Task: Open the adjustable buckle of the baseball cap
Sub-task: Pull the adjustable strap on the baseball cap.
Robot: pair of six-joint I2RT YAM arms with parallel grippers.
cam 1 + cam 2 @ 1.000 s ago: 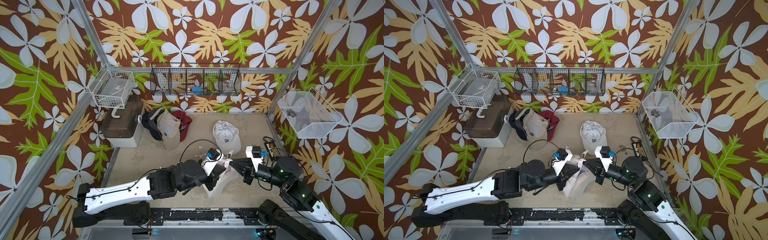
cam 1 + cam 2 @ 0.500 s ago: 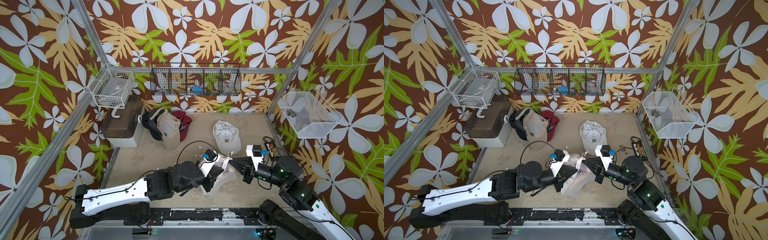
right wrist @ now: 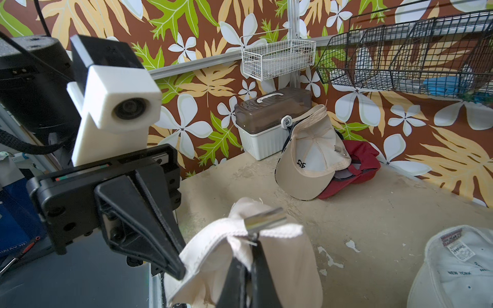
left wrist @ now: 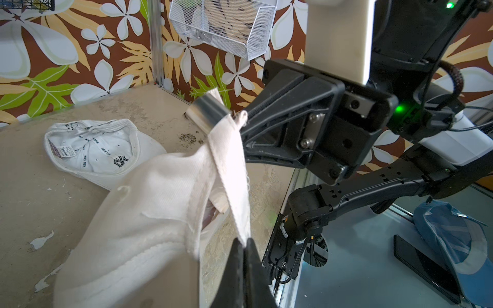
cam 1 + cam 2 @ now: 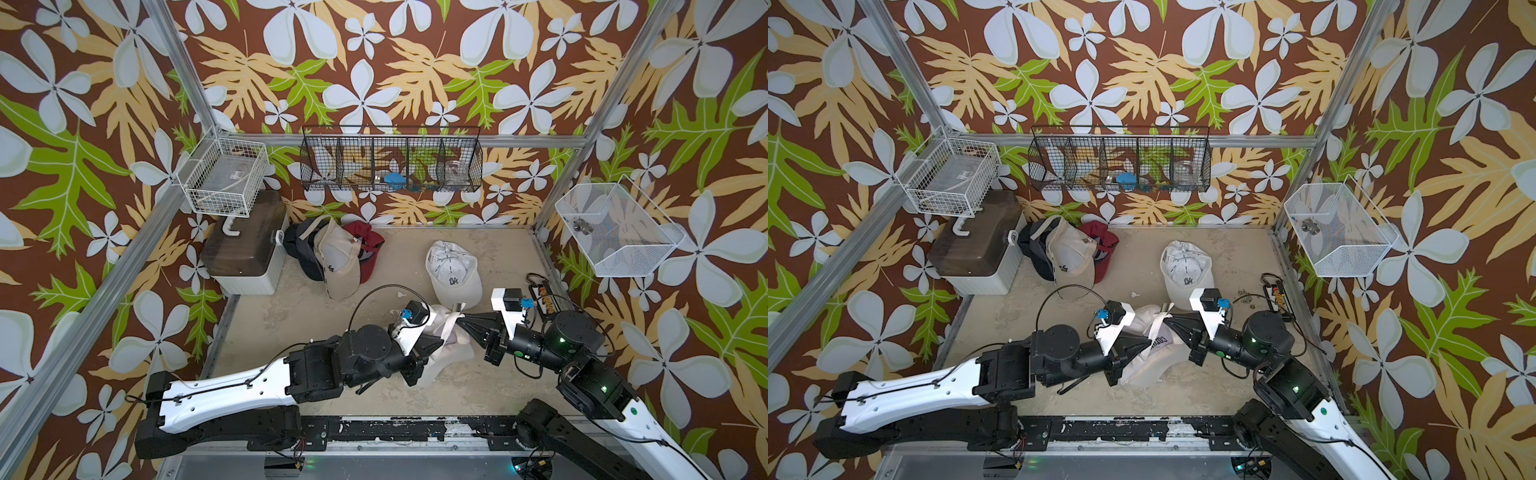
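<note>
1. Our left claw point(image 4: 244, 244) is pinched shut on a cream strap point(image 4: 232, 170), with the cloth caught between its tips.
2. Our right claw point(image 3: 249, 257) is also closed on that strap, at the frayed end just under the metal buckle point(image 3: 265, 218).
3. Both arms reach in low from the front rail with their forearms nearly level. The claws point at each other, tips near but apart.
4. The baseball cap point(image 5: 451, 353) these parts belong to is held up over the front and middle of the desk point(image 5: 291, 316), between the two claws. Its back is lifted and its crown hangs clear of the surface.
5. The left wrist view shows the strap pulled straight from our left claw up to the buckle. In both top views the buckle is only a small glint. Both wrist views show that the strap is threaded through it.
6. The left wrist view alone shows a blue cap point(image 4: 458, 240) lying beyond the desk's edge.
7. A white cap point(image 5: 453, 270) lies upside down just behind the held cap. A pile of caps point(image 5: 336, 257) sits further back beside a brown-lidded box point(image 5: 245, 245).
8. A black wire rack point(image 5: 390, 158) and two white baskets point(image 5: 224, 174) point(image 5: 615, 232) hang on the walls, well clear of the arms.
</note>
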